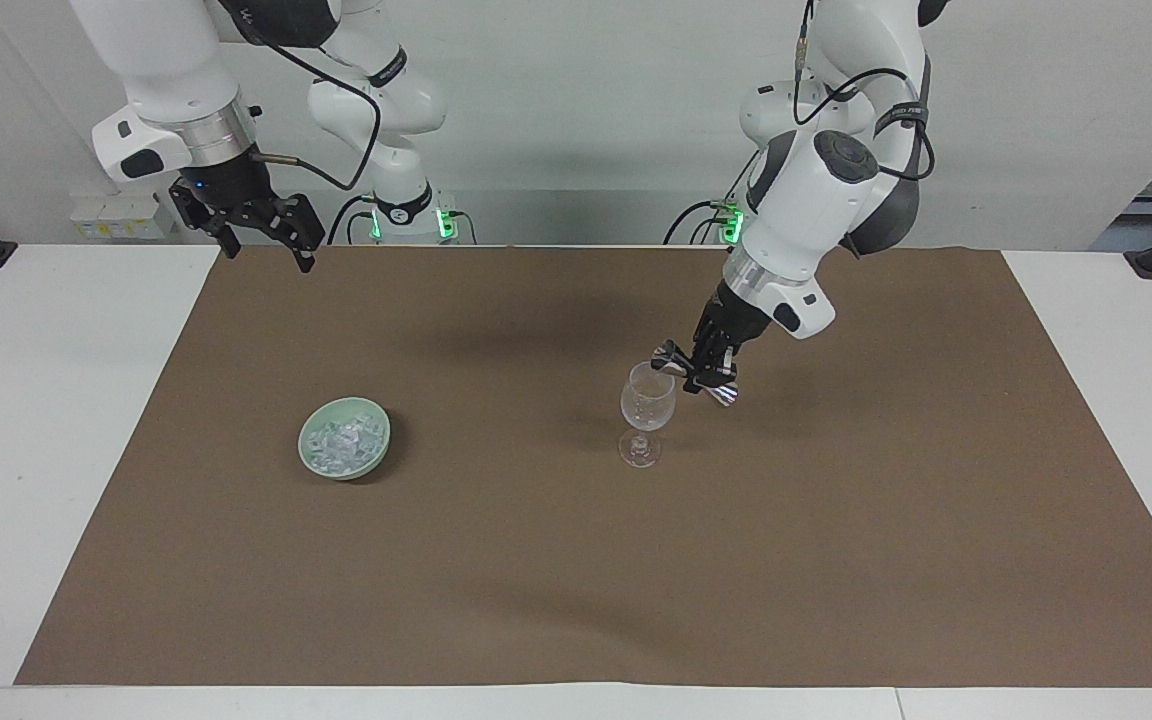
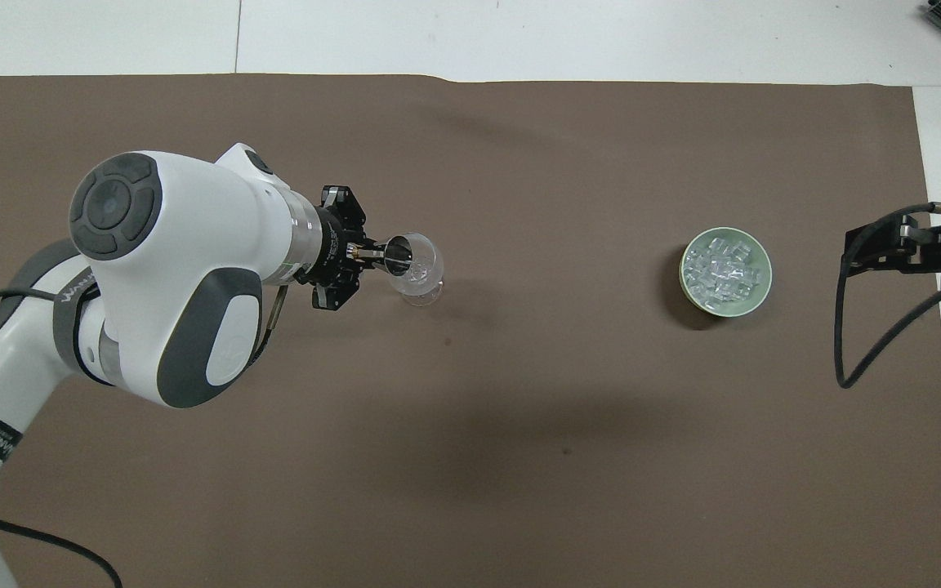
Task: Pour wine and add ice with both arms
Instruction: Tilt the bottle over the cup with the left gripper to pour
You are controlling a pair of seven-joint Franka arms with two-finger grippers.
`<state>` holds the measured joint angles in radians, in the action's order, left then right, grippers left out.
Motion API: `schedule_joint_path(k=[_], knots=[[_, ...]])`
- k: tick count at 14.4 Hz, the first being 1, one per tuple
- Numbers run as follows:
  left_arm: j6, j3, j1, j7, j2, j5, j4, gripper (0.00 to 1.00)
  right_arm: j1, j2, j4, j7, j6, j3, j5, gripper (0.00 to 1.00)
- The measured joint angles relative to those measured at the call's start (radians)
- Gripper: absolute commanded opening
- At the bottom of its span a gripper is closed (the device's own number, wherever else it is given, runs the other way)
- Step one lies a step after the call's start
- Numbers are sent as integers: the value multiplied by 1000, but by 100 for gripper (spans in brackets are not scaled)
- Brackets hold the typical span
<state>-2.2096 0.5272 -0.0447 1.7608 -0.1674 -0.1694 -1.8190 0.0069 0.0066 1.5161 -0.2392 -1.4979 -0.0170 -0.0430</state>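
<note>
Two risks stand out. The small metal cup [image 1: 669, 355] tilted at the glass [image 1: 647, 398] rim could knock the thin-stemmed glass over, or spill onto the brown mat [image 1: 836, 560]. The right pincer [image 1: 258, 243] waits open, high over the table [image 1: 36, 420] edge. The ice [image 1: 343, 443] sits in the green bowl [image 1: 319, 463], well apart from the glass. The left pincer [image 1: 704, 367], angled down steeply, grips the cup shut.
</note>
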Motion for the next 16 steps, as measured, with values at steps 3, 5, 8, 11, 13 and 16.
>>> schedule_joint_path(k=[3,5,8,11,13,16], knots=[[-1,7,1,55,0,54,0,0,0,0,0,0,0,0,0,100],[-6,13,2,85,0,76,0,0,0,0,0,0,0,0,0,100],[-16,13,3,99,0,82,0,0,0,0,0,0,0,0,0,100],[-31,13,3,154,0,132,0,0,0,0,0,0,0,0,0,100],[-39,13,3,170,0,148,1,0,0,0,0,0,0,0,0,100],[-46,13,3,195,0,167,3,0,0,0,0,0,0,0,0,100]])
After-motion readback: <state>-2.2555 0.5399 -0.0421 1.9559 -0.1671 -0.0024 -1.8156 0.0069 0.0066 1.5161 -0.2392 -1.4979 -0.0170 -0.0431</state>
